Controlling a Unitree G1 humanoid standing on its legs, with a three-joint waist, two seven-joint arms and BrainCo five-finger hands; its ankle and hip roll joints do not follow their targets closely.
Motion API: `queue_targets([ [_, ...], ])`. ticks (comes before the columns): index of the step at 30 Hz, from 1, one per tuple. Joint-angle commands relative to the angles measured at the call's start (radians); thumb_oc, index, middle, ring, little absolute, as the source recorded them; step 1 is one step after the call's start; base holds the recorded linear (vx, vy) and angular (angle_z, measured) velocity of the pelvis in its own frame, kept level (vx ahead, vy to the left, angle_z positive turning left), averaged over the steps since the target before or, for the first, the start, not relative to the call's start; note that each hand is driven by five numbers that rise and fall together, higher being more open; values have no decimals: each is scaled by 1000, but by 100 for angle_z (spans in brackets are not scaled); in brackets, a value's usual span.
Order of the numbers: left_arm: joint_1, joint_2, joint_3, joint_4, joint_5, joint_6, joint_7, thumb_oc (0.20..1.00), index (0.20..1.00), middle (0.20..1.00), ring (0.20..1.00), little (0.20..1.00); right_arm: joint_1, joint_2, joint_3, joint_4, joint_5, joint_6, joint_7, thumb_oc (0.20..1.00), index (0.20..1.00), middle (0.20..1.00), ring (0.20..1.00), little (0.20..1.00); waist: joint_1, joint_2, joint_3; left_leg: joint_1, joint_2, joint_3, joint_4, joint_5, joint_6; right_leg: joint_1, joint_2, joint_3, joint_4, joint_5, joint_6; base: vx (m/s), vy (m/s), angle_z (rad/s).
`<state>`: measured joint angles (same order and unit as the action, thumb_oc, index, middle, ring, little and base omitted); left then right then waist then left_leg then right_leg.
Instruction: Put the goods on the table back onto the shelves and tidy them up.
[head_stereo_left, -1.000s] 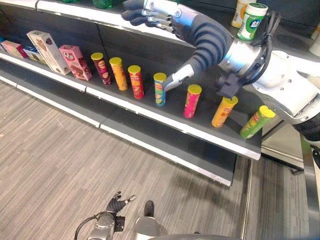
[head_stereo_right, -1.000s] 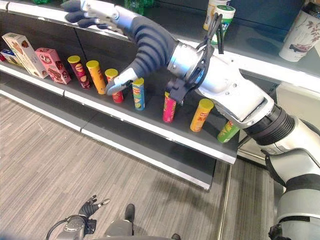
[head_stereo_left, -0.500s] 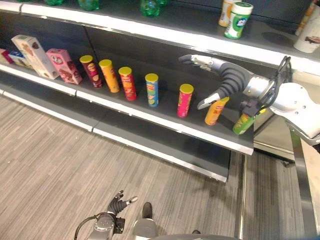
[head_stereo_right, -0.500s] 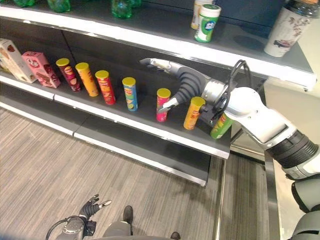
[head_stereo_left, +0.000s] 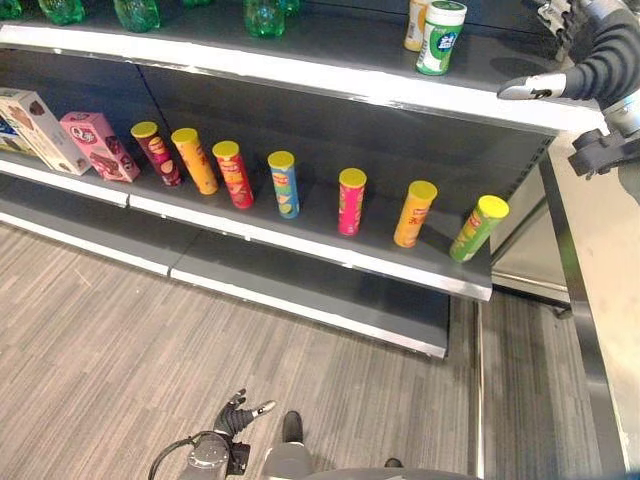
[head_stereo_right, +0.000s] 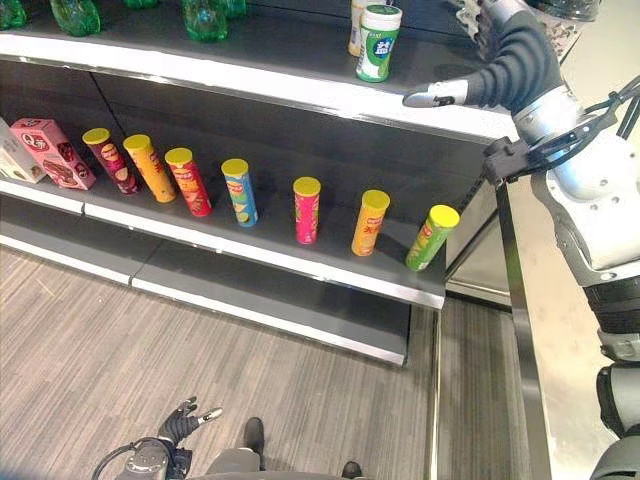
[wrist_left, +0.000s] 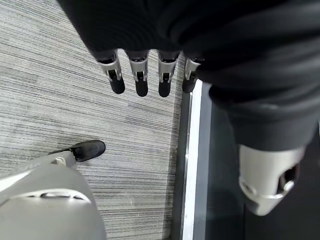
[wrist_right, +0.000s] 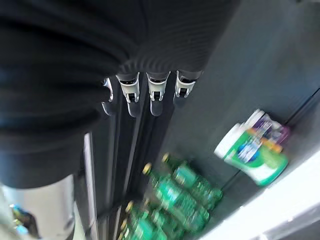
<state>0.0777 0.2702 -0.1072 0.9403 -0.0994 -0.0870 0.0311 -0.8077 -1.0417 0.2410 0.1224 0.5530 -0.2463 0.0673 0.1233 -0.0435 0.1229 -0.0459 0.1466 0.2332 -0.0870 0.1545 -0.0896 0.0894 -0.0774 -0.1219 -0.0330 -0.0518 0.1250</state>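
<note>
A dark multi-tier shelf unit (head_stereo_left: 330, 255) stands on grey wood-grain flooring. On the middle shelf, from 9 o'clock toward 3 o'clock, sit two pink-and-white boxes (head_stereo_left: 98, 145), then a row of seven tall snack cans (head_stereo_left: 350, 201). Six cans stand roughly upright and evenly spaced; the green can (head_stereo_left: 477, 227) at the 3 o'clock end is upright too. The upper shelf carries green bottles (head_stereo_right: 205, 18) at 11 o'clock and a green-and-white tub (head_stereo_right: 378, 42) at 1 o'clock, with a second container just behind it.

Task status, as a judgement: the can row appears stocked. The green can probably needs no straightening. A pale table edge (head_stereo_left: 600, 300) runs along 3 o'clock; any goods left on it cannot be confirmed.

The right hand (head_stereo_left: 560, 40) hangs at 2 o'clock, beside the upper shelf edge. Its fingers (wrist_right: 156, 97) are extended and relaxed, thumb out, holding nothing. The left hand (head_stereo_left: 238, 412) hangs at 6 o'clock near the floor, fingers (wrist_left: 141, 80) straight, empty.
</note>
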Motion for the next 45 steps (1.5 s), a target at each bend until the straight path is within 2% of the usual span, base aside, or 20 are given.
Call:
queue_targets([
  [1,-52,12,-18,33,-7,-34,20,1000,1000,1000,1000,1000,-61,6,4,74,40,-12,-52,1000,1000,1000,1000,1000,49,-5,-20,95,52,90,92,-193,-85,-98,-33,-67,98,-43,108,0,0,0],
  [5,-65,14,-42,56,-27,-33,25,1000,1000,1000,1000,1000,-190,76,122,319,48,41,-65,1000,1000,1000,1000,1000,63,-8,-20,96,51,84,90,-189,-86,-95,-34,-69,95,-41,104,0,0,0],
  [6,-66,12,-41,56,-27,-33,25,1000,1000,1000,1000,1000,-196,77,127,322,49,40,-65,1000,1000,1000,1000,1000,61,-7,-19,97,51,84,90,-189,-86,-94,-34,-69,95,-41,104,0,0,0],
  [8,-71,17,-62,70,-44,-34,26,1000,1000,1000,1000,1000,-280,130,177,495,55,67,-74,1000,1000,1000,1000,1000,75,-9,-21,96,49,80,89,-187,-87,-91,-32,-73,95,-42,103,1,-2,2],
  [9,-72,16,-61,70,-44,-34,26,1000,1000,1000,1000,1000,-284,131,181,498,56,66,-73,1000,1000,1000,1000,1000,74,-8,-20,96,49,80,89,-187,-87,-91,-32,-73,95,-42,103,0,0,0],
  [11,-72,20,-79,83,-61,-35,27,1000,1000,1000,1000,1000,-355,184,208,651,57,88,-84,1000,1000,1000,1000,1000,87,-10,-20,95,48,75,88,-184,-87,-88,-32,-78,95,-42,104,0,0,0],
  [15,-72,22,-87,95,-74,-36,30,1000,1000,1000,1000,1000,-414,228,233,747,37,107,-87,1000,1000,1000,1000,1000,98,-6,-19,93,42,70,86,-181,-87,-88,-31,-81,95,-42,104,11,4,6],
  [29,-82,13,-80,126,-79,-29,43,1000,1000,1000,1000,1000,-419,291,253,722,-17,115,-100,1000,1000,1000,1000,1000,104,-6,-16,89,30,62,83,-179,-82,-93,-41,-85,99,-39,105,6,4,4],
  [45,-91,9,-59,155,-64,-20,51,1000,1000,1000,1000,1000,-389,298,261,635,-36,114,-99,1000,1000,1000,1000,1000,101,-16,-15,83,24,65,84,-185,-78,-101,-50,-80,97,-33,109,0,0,0],
])
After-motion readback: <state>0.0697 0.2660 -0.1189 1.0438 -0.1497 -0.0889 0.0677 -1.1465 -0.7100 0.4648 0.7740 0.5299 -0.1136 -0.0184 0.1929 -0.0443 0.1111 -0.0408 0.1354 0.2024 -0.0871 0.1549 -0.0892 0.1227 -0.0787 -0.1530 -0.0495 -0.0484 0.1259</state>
